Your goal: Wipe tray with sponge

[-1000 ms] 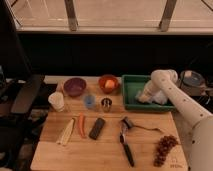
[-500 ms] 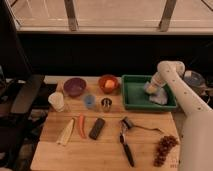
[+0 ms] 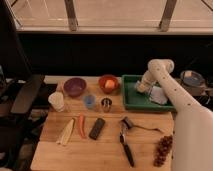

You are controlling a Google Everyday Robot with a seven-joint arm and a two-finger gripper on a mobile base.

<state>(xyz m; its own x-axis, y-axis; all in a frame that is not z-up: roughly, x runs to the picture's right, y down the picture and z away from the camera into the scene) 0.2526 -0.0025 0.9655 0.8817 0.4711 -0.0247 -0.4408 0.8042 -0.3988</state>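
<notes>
Green plastic, low-walled and rectangular: the tray (image 3: 131, 98) sat at the back right of the wooden table (image 3: 105, 145), just right of an orange bowl (image 3: 108, 82). My white arm (image 3: 172, 92) reached in from the right and bent down over it. My gripper (image 3: 142, 88) hung inside the tray near its back left part, low over the floor. My jaws were closed, but I could not tell whether they held anything. A pale, soft-looking patch (image 3: 158, 94), possibly the sponge, lay in the tray just right of my gripper.

Left of the orange bowl stood a purple bowl (image 3: 74, 86), then a white cup (image 3: 56, 100). A small blue cup (image 3: 89, 101) and a metal cup (image 3: 106, 104) stood in front of the bowls. Nearer the front edge lay a carrot (image 3: 81, 125), a dark rectangular block (image 3: 97, 128), a black-handled tool (image 3: 127, 147) and a bunch of red grapes (image 3: 162, 149).
</notes>
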